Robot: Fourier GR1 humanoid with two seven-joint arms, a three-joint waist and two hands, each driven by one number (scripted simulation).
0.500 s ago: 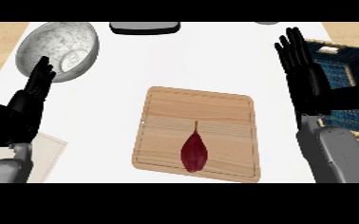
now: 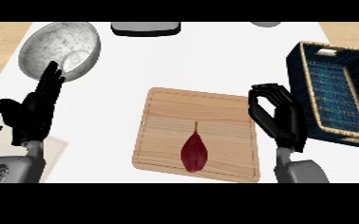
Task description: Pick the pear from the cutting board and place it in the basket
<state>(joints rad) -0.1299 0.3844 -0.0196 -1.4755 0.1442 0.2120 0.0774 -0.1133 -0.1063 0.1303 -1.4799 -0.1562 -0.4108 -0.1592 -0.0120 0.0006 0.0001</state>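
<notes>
Right robot hand (image 2: 279, 121) has curled at cutting board (image 2: 179, 116) edge

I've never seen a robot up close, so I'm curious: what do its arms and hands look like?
Both the left hand and the right hand are black and shaped like a person's, with slim fingers and a thumb. Each sits on a thick, rounded grey forearm. No cables or sleeves show.

The basket (image 2: 300, 73) runs off the right edge. A tray (image 2: 146, 28) and a grey thing (image 2: 266, 23) are cut off at the far edge of the worktop (image 2: 210, 57). The left hand (image 2: 32, 118) hides part of the rim of the bowl (image 2: 60, 45).
</notes>
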